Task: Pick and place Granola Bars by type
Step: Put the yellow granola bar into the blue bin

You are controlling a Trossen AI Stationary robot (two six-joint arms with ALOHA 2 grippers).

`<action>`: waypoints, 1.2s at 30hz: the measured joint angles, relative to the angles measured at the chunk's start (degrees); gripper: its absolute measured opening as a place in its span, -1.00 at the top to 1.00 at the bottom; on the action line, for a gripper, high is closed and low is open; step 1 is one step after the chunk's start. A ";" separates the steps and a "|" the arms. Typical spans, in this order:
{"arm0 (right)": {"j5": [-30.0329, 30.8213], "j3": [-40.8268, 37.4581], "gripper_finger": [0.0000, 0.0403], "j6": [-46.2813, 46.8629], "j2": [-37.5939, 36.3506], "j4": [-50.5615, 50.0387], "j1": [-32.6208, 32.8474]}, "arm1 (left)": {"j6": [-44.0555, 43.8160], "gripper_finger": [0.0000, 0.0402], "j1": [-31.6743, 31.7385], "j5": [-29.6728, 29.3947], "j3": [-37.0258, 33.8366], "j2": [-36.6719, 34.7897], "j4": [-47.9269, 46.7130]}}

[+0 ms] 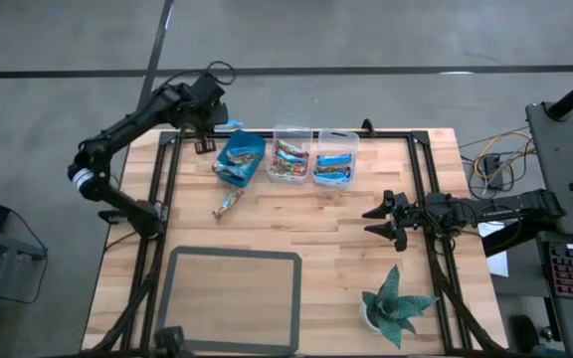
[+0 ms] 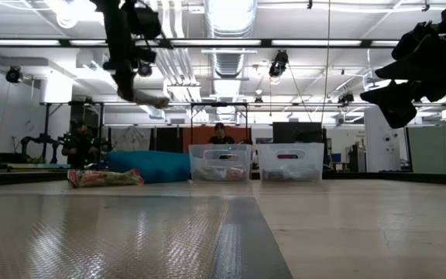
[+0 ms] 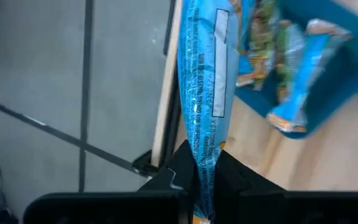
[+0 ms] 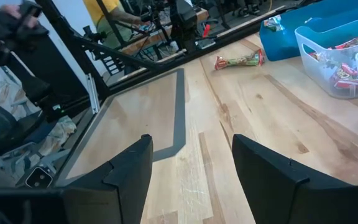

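Note:
My left gripper [image 1: 207,127] hangs above the table's far left edge, just beyond the teal bin [image 1: 240,157], and is shut on a bright blue granola bar [image 3: 201,93]. Several more bars lie in the teal bin [image 3: 347,74]. Reddish-brown bars fill the middle clear bin [image 1: 291,159], and blue ones fill the right clear bin [image 1: 334,159]. One reddish multicoloured bar [image 1: 228,204] lies flat on the wood in front of the teal bin. At the table's right side my right gripper [image 1: 386,219] waits above the wood, open with nothing between its fingers [image 4: 191,168]. My left gripper pinches the blue bar by one end [image 3: 205,155] between its two fingers [image 3: 182,177]. The wrapper stands edge-on in the gap, and the rest of the bar runs on past the fingertips. The gripper slants down from above. The bar [image 2: 155,99] is lifted clear.
A grey-framed mat [image 1: 232,298] covers the near left of the table. A potted plant [image 1: 396,303] stands near the right front corner. Dark rails [image 1: 167,169] run along the table's sides. Bare wood [image 1: 306,224] lies between the bins and the mat.

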 joint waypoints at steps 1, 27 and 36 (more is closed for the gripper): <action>0.00 0.00 -0.04 0.00 0.02 0.00 0.01 | 1.23 0.97 0.44 -0.10 -1.19 0.34 1.88; 0.02 0.00 -0.04 0.00 0.00 0.00 0.01 | 7.48 0.96 -2.59 5.37 -28.75 6.94 31.74; 0.02 0.00 -0.04 0.00 0.00 0.00 0.01 | -0.97 0.67 -3.77 3.53 -23.57 5.53 30.64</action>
